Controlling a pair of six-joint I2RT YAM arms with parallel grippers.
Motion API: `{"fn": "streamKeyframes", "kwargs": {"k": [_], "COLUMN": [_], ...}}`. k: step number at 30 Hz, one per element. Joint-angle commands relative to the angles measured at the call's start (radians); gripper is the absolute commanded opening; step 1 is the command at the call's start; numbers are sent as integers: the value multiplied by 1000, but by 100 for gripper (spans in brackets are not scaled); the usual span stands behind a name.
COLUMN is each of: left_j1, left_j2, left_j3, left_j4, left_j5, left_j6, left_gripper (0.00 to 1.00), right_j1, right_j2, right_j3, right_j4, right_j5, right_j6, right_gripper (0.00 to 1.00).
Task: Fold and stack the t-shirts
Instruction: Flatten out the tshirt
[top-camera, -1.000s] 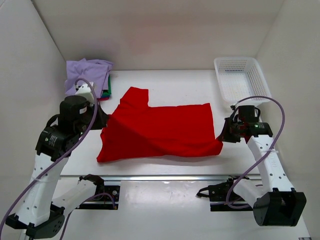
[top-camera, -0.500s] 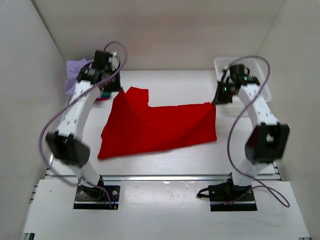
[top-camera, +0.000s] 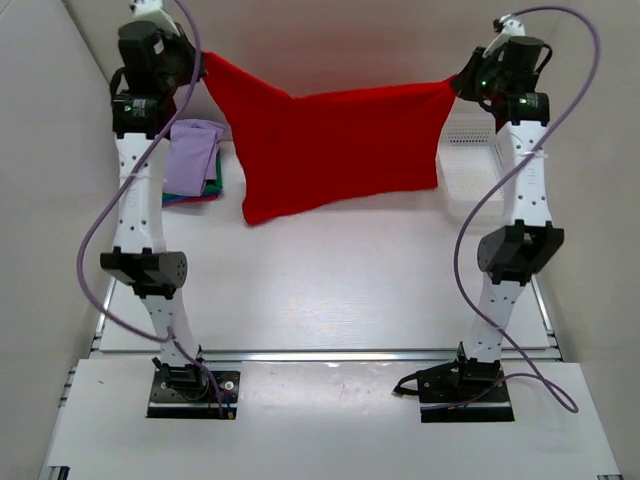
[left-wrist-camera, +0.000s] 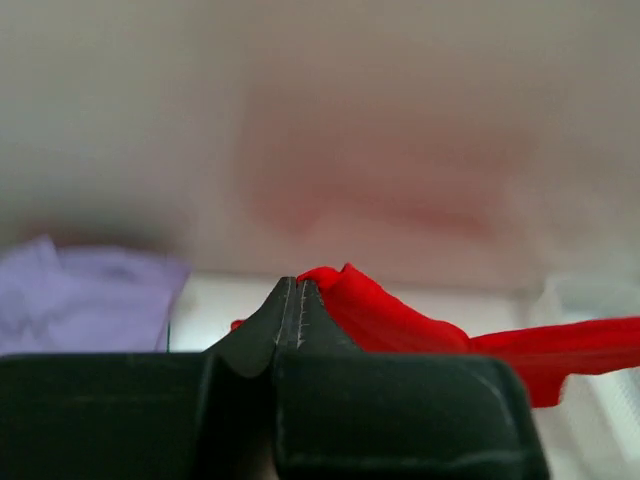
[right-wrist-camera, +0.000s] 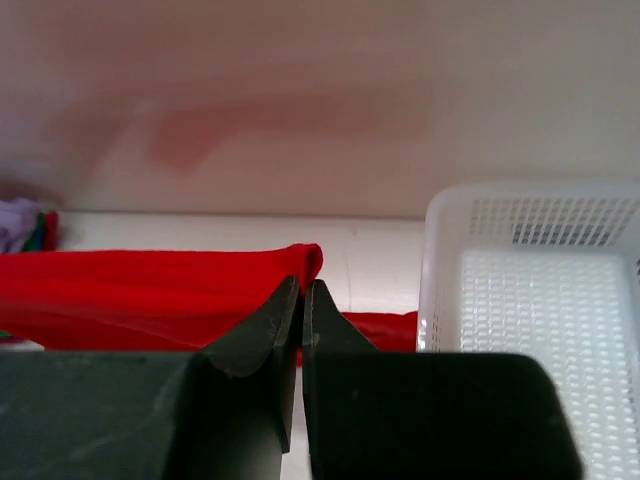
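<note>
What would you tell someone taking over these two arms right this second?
Left end effector: shut on one top corner of the red t-shirt.
Right end effector: shut on the other corner.
The shirt hangs spread between them, unfolded.
Folded stack, lavender on top, sits far left; white basket far right.
Left to do: lay the red one down, fold it, add it to the stack.

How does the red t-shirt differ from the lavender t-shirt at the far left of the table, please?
The red t-shirt hangs spread out in the air; the lavender t-shirt lies folded on top of a small pile. The red one is pinched at its upper ends by the left gripper and right gripper; the lavender one is touched by neither. Spread, the red one looks far wider. Both are soft cloth.
</note>
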Motion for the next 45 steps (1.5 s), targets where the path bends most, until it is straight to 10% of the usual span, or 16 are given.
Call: {"fn": "streamKeyframes", "kwargs": {"k": [1, 21, 45], "left_j1": [32, -164, -32], "left_j2": [-209, -670, -170], "left_j3": [-12, -204, -103], "left_j4": [237, 169, 215], "left_j5": [-1, -203, -55], "left_j6": [-12, 152, 166], "left_gripper": [0, 0, 0], "right_j1": [-21, 119, 140], "right_j2": [-224, -704, -158], "right_j3": [-74, -384, 31], "right_j4": [229, 33, 99], "right_j5": [-18, 84, 118], "right_j6": [14, -136, -178], "right_gripper": [0, 0, 0]}}
